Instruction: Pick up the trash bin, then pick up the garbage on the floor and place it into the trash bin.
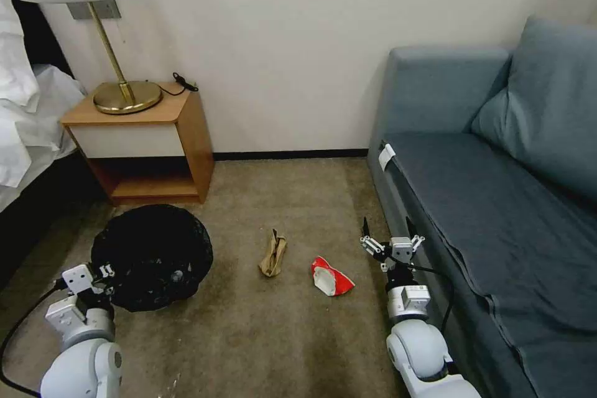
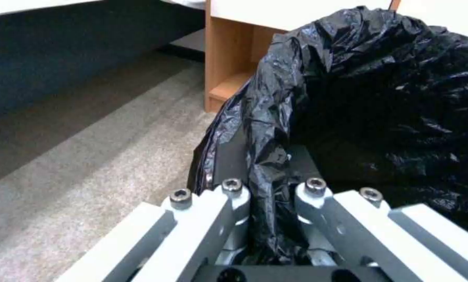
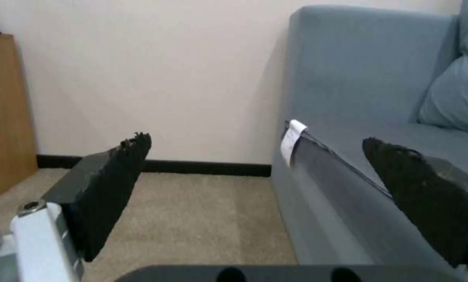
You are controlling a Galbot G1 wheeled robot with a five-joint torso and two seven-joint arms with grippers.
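Head view: left gripper [image 1: 107,273] is clamped on the near rim of the round trash bin lined with crinkled black plastic bag [image 1: 152,255], which sits low at the robot's left, in front of the wooden bedside cabinet [image 1: 146,143]. Whether the bin is clear of the carpet cannot be told. On the beige carpet [image 1: 261,336] between the two arms lie a crumpled tan-brown scrap [image 1: 272,254] and a crushed red-and-white carton [image 1: 329,277], near each other but apart. The scrap's long axis runs away from the robot; the carton lies slanted. Right gripper [image 1: 387,237] hangs just beside the front edge of the grey-blue fabric sofa [image 1: 497,211], jaws spread and holding nothing. The carton lies to that gripper's left and nearer the robot, lower down; the right arm is judged the nearer of the two to it. That arm points forward, with the forearm roughly level.

Left wrist view: both fingers [image 2: 229,203] are closed on a fold of black bag at the bin's rim, the bin's mouth opening beyond them.

Right wrist view: black padded fingers [image 3: 108,188] stand wide apart, aimed at the wall and sofa end.
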